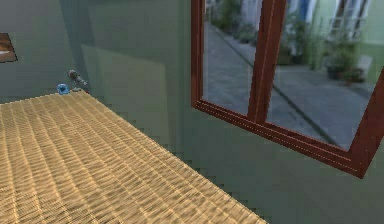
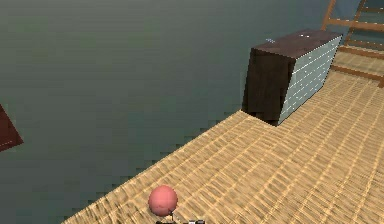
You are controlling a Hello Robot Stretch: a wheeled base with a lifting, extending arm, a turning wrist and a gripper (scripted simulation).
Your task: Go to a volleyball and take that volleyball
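In the forward view, a small brown framed piece [image 1: 6, 47] sits at the upper left edge. Right of it, where the wall meets the floor, lie a tiny blue round thing [image 1: 62, 89] and a short dark grey rod [image 1: 77, 78]; both are too small to name. The straw-yellow woven floor [image 1: 90, 160] fills the lower left, against a grey-green wall [image 1: 130, 60]. A red-brown wooden-framed window [image 1: 264, 60] takes the upper right.

In the arm side view, a dark red-brown wooden corner [image 2: 6, 130] shows at the left edge, on the dark green wall [image 2: 120, 80]. A pink-red round ball [image 2: 163, 201] rests on the woven floor at bottom centre. Just below and right of it, at the bottom edge, the gripper [image 2: 182, 220] barely pokes in. With the ball lying there, nobody could tell whether it holds anything, nor how its fingers are set. At upper right stands a dark brown cabinet with pale blue drawer fronts [image 2: 268, 85], with light wooden beams [image 2: 360, 20] in the corner beyond.
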